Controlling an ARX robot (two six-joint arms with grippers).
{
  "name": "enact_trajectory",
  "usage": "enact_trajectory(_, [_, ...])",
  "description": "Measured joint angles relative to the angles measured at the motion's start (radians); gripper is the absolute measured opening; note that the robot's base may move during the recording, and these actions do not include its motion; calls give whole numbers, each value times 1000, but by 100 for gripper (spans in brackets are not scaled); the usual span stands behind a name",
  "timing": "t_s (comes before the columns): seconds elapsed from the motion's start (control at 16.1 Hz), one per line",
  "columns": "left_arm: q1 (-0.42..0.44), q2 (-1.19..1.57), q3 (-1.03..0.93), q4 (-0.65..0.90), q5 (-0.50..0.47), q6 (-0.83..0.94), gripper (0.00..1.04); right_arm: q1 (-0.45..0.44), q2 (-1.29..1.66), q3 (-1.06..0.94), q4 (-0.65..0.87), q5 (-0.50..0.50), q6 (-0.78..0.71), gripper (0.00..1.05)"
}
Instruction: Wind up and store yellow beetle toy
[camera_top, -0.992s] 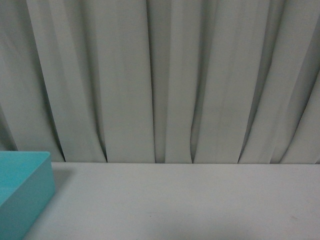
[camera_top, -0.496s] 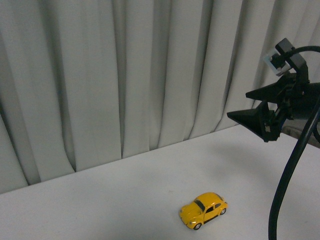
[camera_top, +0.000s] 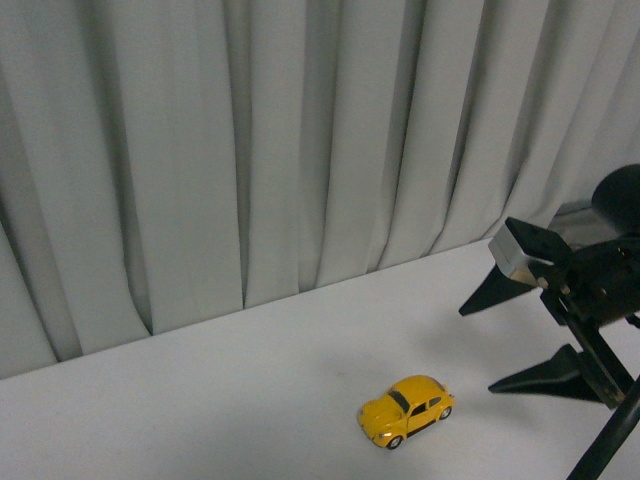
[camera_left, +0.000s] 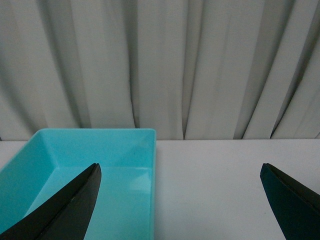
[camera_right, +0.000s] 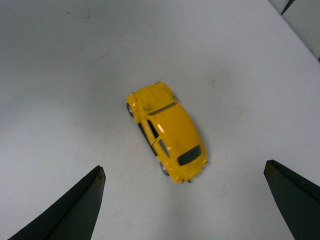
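Note:
The yellow beetle toy (camera_top: 407, 410) stands on its wheels on the white table, low and right of centre in the front view. My right gripper (camera_top: 478, 350) hangs open just to its right, black fingers spread wide and pointing toward the car. In the right wrist view the beetle toy (camera_right: 166, 131) lies just ahead of the open right gripper (camera_right: 184, 168), untouched. My left gripper (camera_left: 179, 171) is open and empty, out of the front view, over the table at the edge of a teal bin (camera_left: 100, 131).
A pleated grey curtain (camera_top: 300, 150) hangs along the table's far edge. The white table (camera_top: 200, 420) stretches left of the car. The teal bin is open-topped with nothing showing inside it.
The front view swung from the teal bin to the car. Over the last half second my right gripper came down beside the car, its fingers now spread.

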Motion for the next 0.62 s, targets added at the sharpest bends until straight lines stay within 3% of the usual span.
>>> enact_trajectory(0.31, [0,0,0,0,0,0,98,15,92,115,-149,-9,-30,98])
enact_trajectory(0.62, [0,0,0,0,0,0,98,42,193,193,-148,11,-33,98])
